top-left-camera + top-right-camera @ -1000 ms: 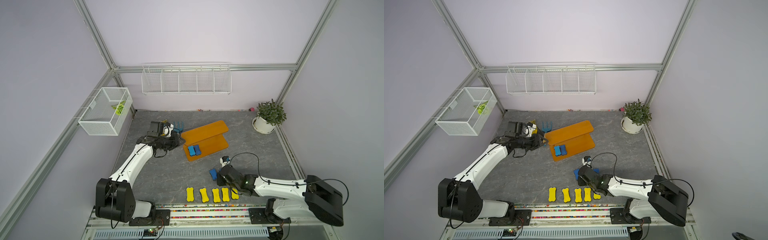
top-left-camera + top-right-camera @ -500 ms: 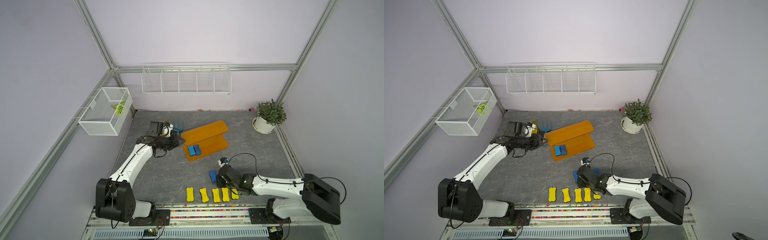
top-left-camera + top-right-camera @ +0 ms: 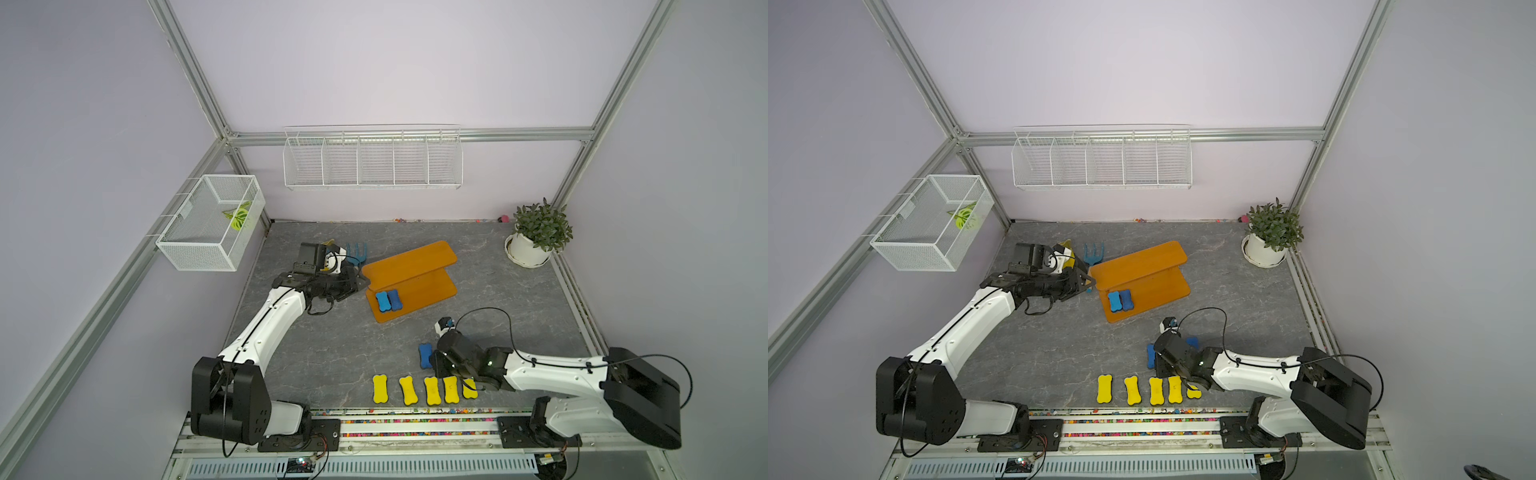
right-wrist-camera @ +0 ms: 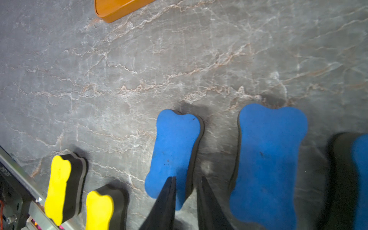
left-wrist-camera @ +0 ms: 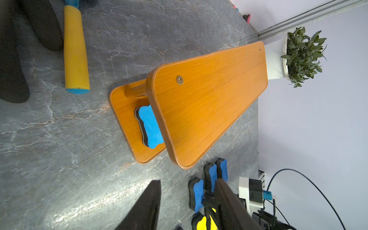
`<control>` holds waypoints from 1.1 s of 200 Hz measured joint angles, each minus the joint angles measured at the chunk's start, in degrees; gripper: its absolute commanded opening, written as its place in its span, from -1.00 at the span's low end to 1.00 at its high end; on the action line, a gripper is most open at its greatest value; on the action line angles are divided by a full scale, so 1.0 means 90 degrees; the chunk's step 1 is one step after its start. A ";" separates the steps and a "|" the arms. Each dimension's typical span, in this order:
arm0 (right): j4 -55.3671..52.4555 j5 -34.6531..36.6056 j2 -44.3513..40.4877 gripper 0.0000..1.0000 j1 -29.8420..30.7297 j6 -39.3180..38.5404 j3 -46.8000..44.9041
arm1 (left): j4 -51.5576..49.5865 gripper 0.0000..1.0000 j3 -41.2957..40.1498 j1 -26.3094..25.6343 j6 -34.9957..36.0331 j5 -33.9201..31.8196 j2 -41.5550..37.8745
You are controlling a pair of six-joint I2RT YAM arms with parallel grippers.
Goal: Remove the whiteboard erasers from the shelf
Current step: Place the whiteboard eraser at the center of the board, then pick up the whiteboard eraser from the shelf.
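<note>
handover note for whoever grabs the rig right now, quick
Hands: left hand open and empty, beside the shelf; right hand slightly open over a blue eraser lying on the table.
Done: five yellow erasers in a row at the table's front edge, plus three blue ones near them, that one included.
To do: two blue erasers side by side on the shelf's lower tier.

White shells and black joints on left arm [image 3: 274, 320] and right arm [image 3: 557, 376], black base plates [image 3: 297, 434] bolted on the silver rail [image 3: 415, 428]; right gripper [image 4: 187, 177] has tapered black fingers [image 4: 163, 209]
</note>
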 measured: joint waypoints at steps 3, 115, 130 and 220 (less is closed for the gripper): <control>0.0000 -0.0005 0.0000 -0.45 0.0000 0.0000 0.0000 | 0.0000 -0.02 0.0000 0.0000 0.0000 0.0000 0.0000; -0.0454 0.0172 -0.0160 -0.37 -0.0410 -0.0743 0.0933 | 0.0002 0.02 0.0000 0.0000 0.0000 0.0002 0.0153; -0.0287 0.0049 0.0051 -0.37 -0.0631 -0.0959 0.1110 | 0.0012 0.02 0.0010 0.0000 -0.0012 0.0002 0.0197; 0.1668 -0.1149 0.1673 -0.38 -0.1751 -0.1501 0.1712 | 0.0294 -0.18 0.0206 -0.0114 -0.0376 0.0151 0.0896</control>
